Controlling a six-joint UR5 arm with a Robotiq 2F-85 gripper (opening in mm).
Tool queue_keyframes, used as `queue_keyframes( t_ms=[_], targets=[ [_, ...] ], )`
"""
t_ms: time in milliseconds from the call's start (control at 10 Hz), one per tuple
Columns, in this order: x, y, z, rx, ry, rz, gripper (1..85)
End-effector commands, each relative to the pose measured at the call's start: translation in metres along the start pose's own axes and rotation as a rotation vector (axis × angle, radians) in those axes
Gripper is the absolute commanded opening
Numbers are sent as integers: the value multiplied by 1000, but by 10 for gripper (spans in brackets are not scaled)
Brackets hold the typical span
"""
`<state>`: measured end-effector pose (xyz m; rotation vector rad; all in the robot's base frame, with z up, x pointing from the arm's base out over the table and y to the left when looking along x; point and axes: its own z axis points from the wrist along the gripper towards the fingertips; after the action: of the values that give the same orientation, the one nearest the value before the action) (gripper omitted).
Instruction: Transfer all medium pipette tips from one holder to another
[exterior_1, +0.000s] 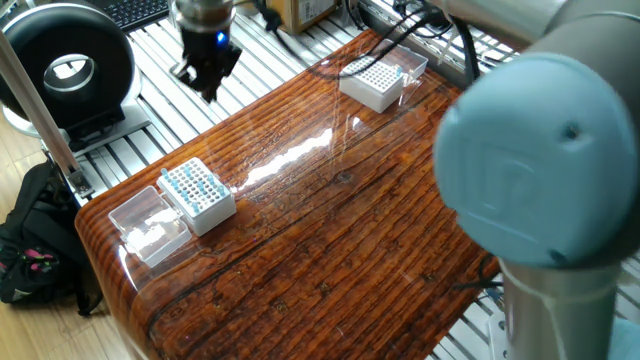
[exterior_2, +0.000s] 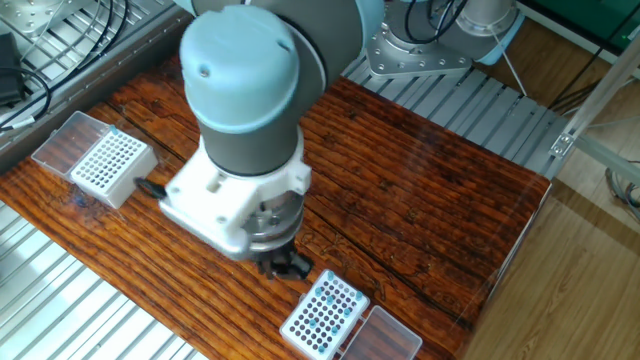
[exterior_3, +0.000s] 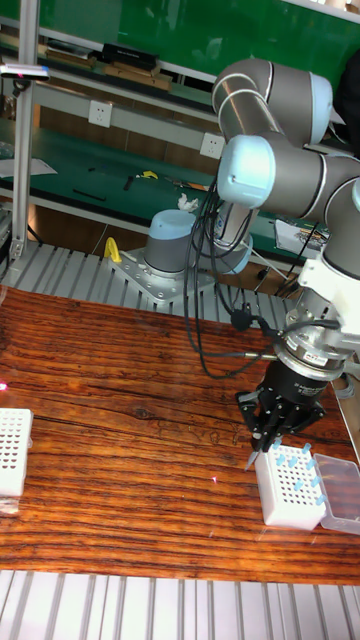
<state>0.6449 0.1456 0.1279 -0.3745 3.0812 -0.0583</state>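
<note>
Several medium pipette tips (exterior_3: 298, 470) in white box (exterior_3: 288, 498), gripper (exterior_3: 262, 450) just above-left

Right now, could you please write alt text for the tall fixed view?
A robot arm's gripper hangs low over a wooden table, just left of a white holder with blue-topped pipette tips. A second white holder sits at the left edge.

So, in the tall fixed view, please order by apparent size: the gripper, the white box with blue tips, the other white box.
1. Gripper, though nearer-camera effects are unsure.
2. White box with blue tips.
3. Other white box, cut by the picture's edge, so its rank is unsure.
</note>
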Motion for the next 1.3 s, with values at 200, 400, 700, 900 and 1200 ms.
queue_keyframes(
  t_ms=[200, 400, 700, 900, 1200],
  targets=[
    [-18, 58, -3, -18, -22, 25, 13],
    [-22, 79, -8, -39, -16, 53, 13],
    [-23, 80, 1, -46, -27, 57, 13],
    [-25, 77, 8, -53, -31, 54, 13],
    [-23, 73, 10, -52, -31, 48, 13]
  ],
)
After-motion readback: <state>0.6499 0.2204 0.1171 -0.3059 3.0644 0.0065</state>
